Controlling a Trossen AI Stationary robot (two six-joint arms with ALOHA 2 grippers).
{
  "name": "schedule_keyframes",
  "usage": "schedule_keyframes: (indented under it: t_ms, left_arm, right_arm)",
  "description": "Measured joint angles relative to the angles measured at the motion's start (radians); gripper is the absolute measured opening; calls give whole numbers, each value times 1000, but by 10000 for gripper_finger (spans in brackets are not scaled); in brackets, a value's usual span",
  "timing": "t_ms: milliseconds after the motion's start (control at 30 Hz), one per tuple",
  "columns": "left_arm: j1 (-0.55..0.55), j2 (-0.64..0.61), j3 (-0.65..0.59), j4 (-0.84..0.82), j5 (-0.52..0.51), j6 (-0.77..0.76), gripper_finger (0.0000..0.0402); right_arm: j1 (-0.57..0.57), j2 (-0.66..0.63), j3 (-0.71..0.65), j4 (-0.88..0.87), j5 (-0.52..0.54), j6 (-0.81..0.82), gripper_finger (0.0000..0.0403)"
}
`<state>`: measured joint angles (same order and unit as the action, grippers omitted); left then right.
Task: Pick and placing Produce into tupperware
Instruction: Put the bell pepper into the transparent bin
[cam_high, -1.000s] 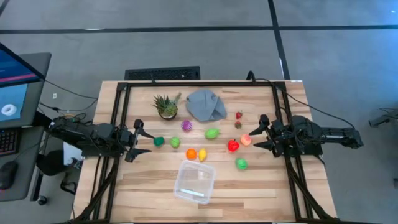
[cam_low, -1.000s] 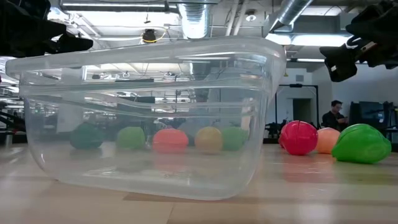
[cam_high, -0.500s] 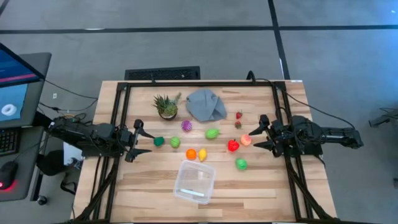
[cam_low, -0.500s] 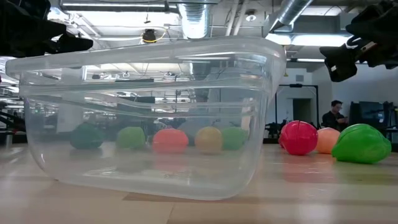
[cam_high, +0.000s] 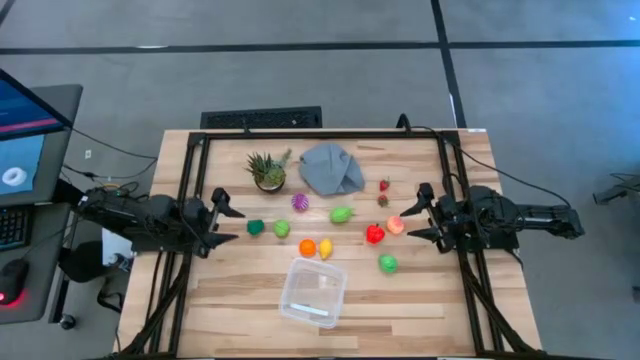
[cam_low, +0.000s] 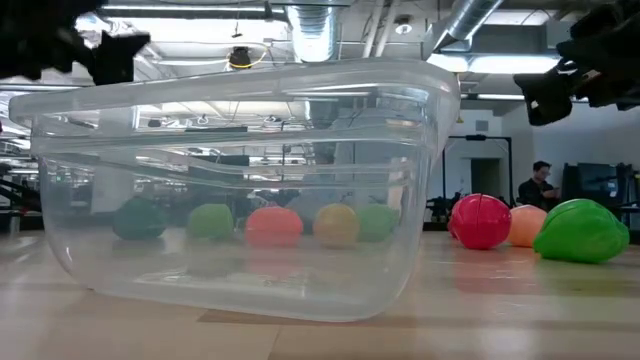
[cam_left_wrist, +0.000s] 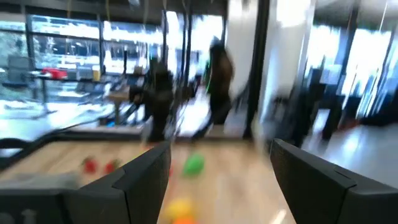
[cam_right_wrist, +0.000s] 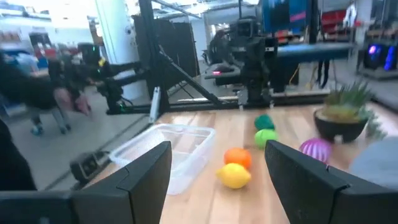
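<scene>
The left wrist view is smeared by motion, so the produce (cam_left_wrist: 193, 164) ahead of it shows only as soft coloured blobs. In the low view the clear tupperware (cam_low: 240, 190) blurs the pieces behind it, and both end effectors are cut off by the top corners.

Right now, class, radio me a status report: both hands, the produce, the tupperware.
Left hand and right hand open, empty, at table edges. Produce all loose on table. Tupperware empty. Nothing blocking.
</scene>
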<state>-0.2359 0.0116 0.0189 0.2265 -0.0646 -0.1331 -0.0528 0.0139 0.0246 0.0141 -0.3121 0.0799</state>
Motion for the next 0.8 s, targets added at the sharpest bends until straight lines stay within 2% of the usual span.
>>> schedule_keyframes:
  t_ms: [100, 200, 367, 500, 667, 800]
  left_arm:
    - [0, 1, 0, 83, -19, -97, 267]
    - [0, 1, 0, 120, -61, -165, 268]
    - [0, 1, 0, 147, -124, -251, 268]
    - [0, 0, 1, 145, -130, -334, 268]
    - [0, 1, 1, 122, -145, -365, 268]
    - [0, 1, 1, 174, -205, -378, 268]
  right_arm:
    - [0, 0, 1, 94, 1, 92, 281]
    - [0, 0, 0, 173, 1, 261, 281]
    - [0, 0, 0, 369, 1, 446, 281]
    - [0, 0, 0, 583, 1, 478, 281]
    - [0, 0, 0, 818, 1, 479, 281]
    - [0, -1, 0, 945, 0, 533, 281]
